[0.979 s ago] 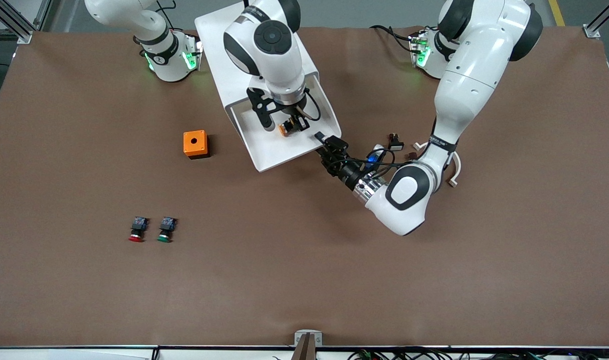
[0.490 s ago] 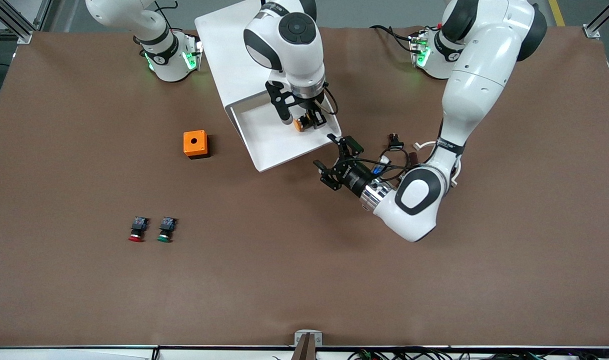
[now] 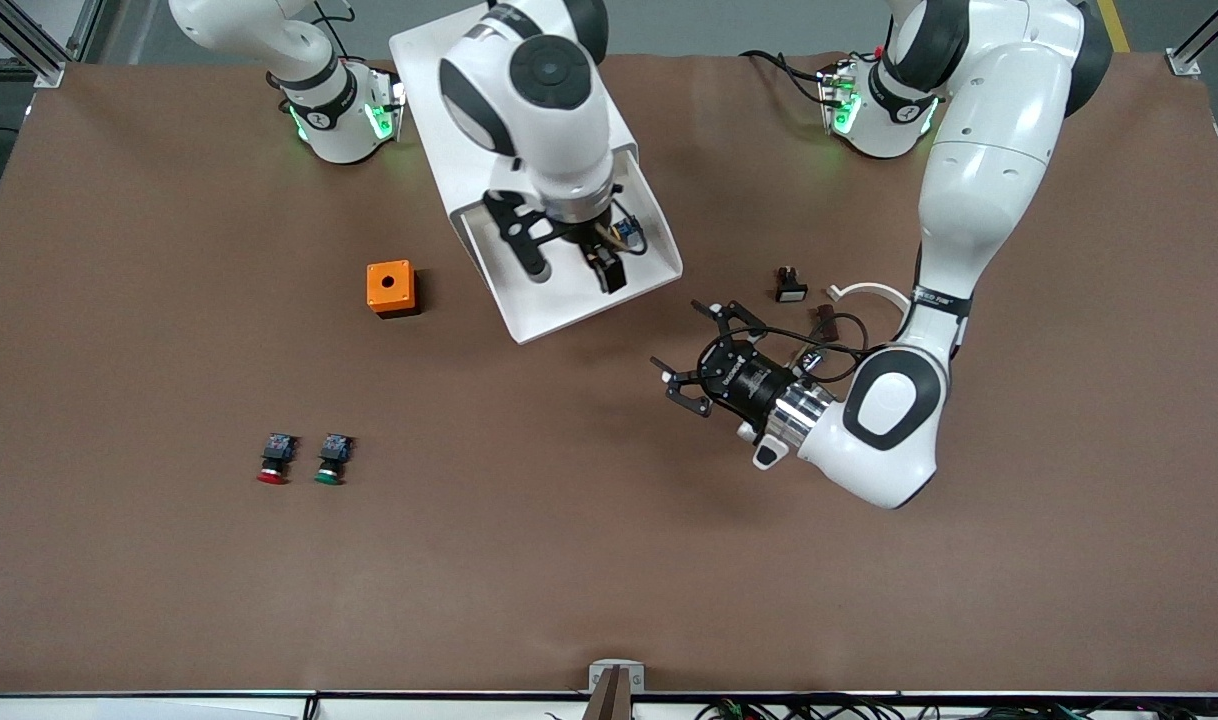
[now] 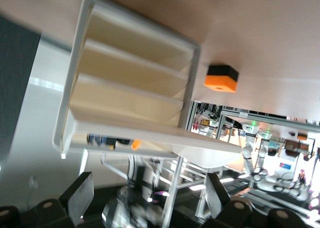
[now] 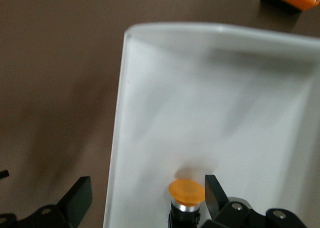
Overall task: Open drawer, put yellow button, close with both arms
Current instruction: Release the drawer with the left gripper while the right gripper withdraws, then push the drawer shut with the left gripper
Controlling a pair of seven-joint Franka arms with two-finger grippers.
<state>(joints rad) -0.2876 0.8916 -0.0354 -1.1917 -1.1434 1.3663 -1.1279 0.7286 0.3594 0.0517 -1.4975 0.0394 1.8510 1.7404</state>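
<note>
The white cabinet (image 3: 449,90) stands near the right arm's base with its uppermost drawer (image 3: 544,305) pulled out toward the camera. The yellow button (image 3: 623,231) lies in this drawer near the edge toward the left arm's end. Its orange cap (image 5: 186,190) shows in the right wrist view beside one fingertip (image 5: 214,188). My right gripper (image 3: 571,268) hangs open over the drawer and holds nothing. My left gripper (image 3: 693,350) is open and empty over the table, off the drawer's front corner. The left wrist view shows the cabinet front (image 4: 130,82) and the button (image 4: 114,143).
An orange box with a hole (image 3: 390,287) sits beside the drawer toward the right arm's end. A red-capped switch (image 3: 272,458) and a green-capped switch (image 3: 331,458) lie nearer the camera. Small parts (image 3: 791,285) and a white ring (image 3: 869,292) lie by the left forearm.
My right gripper has let go of the yellow button, which now lies in the drawer, and has opened. My left gripper has left the drawer's front corner, opened and drawn away toward the camera.
</note>
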